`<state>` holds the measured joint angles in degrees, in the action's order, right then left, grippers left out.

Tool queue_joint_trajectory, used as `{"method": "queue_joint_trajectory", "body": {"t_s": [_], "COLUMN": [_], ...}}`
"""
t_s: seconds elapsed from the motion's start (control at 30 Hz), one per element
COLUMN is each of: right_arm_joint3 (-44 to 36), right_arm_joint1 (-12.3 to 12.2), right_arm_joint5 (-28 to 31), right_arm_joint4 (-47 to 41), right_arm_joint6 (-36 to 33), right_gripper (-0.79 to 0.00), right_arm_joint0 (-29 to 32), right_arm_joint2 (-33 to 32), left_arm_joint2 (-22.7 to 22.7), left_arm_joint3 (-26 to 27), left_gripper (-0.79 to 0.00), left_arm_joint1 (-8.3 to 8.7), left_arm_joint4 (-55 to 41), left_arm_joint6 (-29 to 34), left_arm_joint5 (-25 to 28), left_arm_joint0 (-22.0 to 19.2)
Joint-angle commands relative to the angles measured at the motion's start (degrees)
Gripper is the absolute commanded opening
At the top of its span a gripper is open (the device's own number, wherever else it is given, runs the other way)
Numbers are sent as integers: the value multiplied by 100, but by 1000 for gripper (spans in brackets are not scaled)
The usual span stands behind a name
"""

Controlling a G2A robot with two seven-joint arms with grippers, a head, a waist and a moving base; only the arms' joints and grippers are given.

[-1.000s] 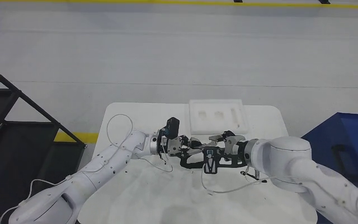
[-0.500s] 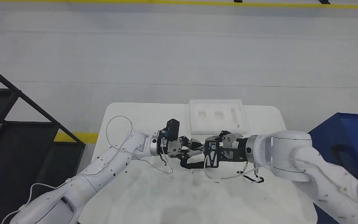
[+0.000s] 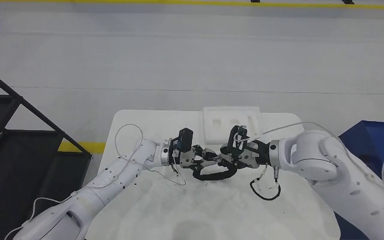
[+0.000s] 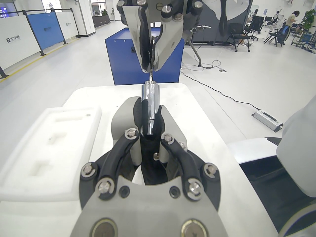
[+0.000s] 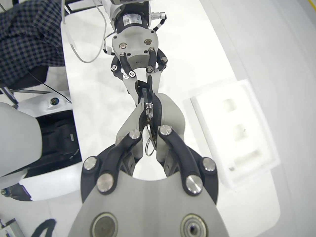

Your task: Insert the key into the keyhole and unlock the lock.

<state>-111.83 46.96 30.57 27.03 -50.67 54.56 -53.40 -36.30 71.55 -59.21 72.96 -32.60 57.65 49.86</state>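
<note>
1 lock (image 4: pixel 151 92), chrome cylinder, clamped in left gripper (image 4: pixel 148 106) fingers above the worktop (image 3: pixel 180 210). 1 key (image 4: pixel 150 75) pinched in right gripper (image 5: pixel 148 107) fingers, tip at the lock's end. 1 foam tray (image 3: pixel 233 124) on the white worktop. Grey hall floor.

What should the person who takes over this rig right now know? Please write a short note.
Left gripper: jaws shut on the lock, a chrome cylinder held above the table, keyhole end toward the right gripper.
Right gripper: jaws shut on the key, its ring behind the jaws.
Done: both picked up and lined up; the key's tip meets the lock's end face. How deep it sits cannot be told.
Left to do: push the key fully in, turn it, open the lock.
</note>
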Motion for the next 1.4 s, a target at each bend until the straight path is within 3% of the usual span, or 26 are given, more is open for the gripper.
{"method": "queue_joint_trajectory", "body": {"t_s": [0.0,0.17,0.2,0.23,0.27,0.47,0.83,0.87,0.9,0.93,1.17,1.37], "right_arm_joint3": [73,202,200,187,166,-37,-167,-144,-116,-89,223,470], "right_arm_joint1": [-3,-2,-2,-5,-8,-60,-62,-51,-40,-26,64,163], "right_arm_joint5": [-23,-156,-157,-151,-159,-133,117,130,137,152,59,27], "right_arm_joint4": [-320,-735,-749,-714,-680,-408,-328,-326,-315,-327,-316,-267], "right_arm_joint6": [-76,-145,-154,-173,-191,-266,-7,22,44,94,373,406], "right_gripper": [-785,-785,-603,-102,0,0,0,0,0,0,0,0], "right_arm_joint0": [68,128,138,138,147,246,458,439,416,392,180,-292], "right_arm_joint2": [3,-59,-70,-90,-106,-335,-387,-361,-335,-310,-220,-151], "left_arm_joint2": [-20,-59,-68,-78,-84,-72,188,234,277,326,488,207], "left_arm_joint3": [10,4,-8,-33,-58,-353,-936,-998,-1082,-1183,-1710,-1801], "left_gripper": [-785,-785,-785,-785,-785,-785,-763,-536,-197,0,0,0], "left_arm_joint1": [-8,-33,-37,-42,-48,-105,-433,-477,-521,-567,-870,-892], "left_arm_joint4": [102,271,301,323,336,385,-195,-287,-385,-451,-1022,-1387], "left_arm_joint6": [-43,-132,-128,-108,-81,536,2733,2871,2987,3140,3506,3220], "left_arm_joint5": [-8,7,4,-10,-13,-73,-636,-601,-557,-525,-231,35], "left_arm_joint0": [-2,15,16,18,20,-52,-360,-395,-434,-488,-907,-1361]}}
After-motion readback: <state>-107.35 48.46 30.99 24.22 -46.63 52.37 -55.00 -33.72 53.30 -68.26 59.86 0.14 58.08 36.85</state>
